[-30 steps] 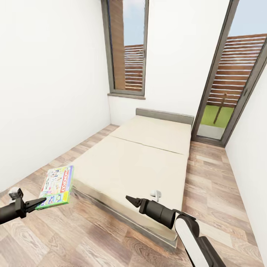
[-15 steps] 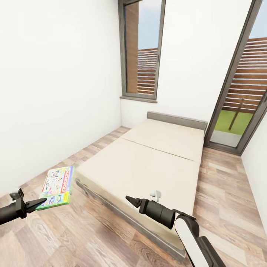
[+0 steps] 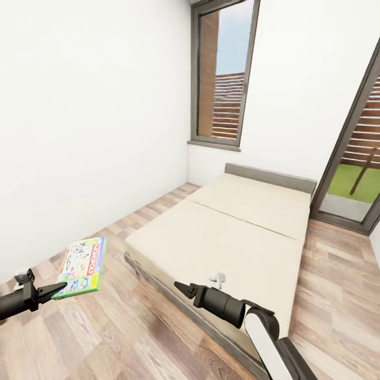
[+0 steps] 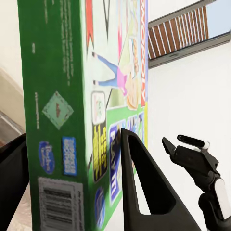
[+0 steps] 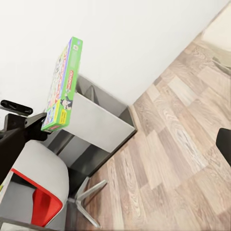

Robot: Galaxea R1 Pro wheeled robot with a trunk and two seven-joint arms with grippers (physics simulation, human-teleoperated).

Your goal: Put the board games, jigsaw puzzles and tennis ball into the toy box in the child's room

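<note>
1. Nearest, at about eight o'clock in the head view, the left gripper held a board game by its near edge, the green box lying nearly flat over the floor. In the left wrist view its fingers were pressed against the box, one on each face.
2. At about six o'clock the right gripper reached forward over the foot of the bed, carrying nothing. Its tips stood wide apart.
3. The small white thing on that gripper was its camera.
4. The right wrist view showed the game held up near a grey desk and a red-and-white chair.
5. Farther off, at twelve to one o'clock, the mattress carried no board games that I could see; behind it stood the window and glass door.
6. My judgement: one game was in hand, not yet boxed. The toy box was not in sight, so what else was done I could not say.
</note>
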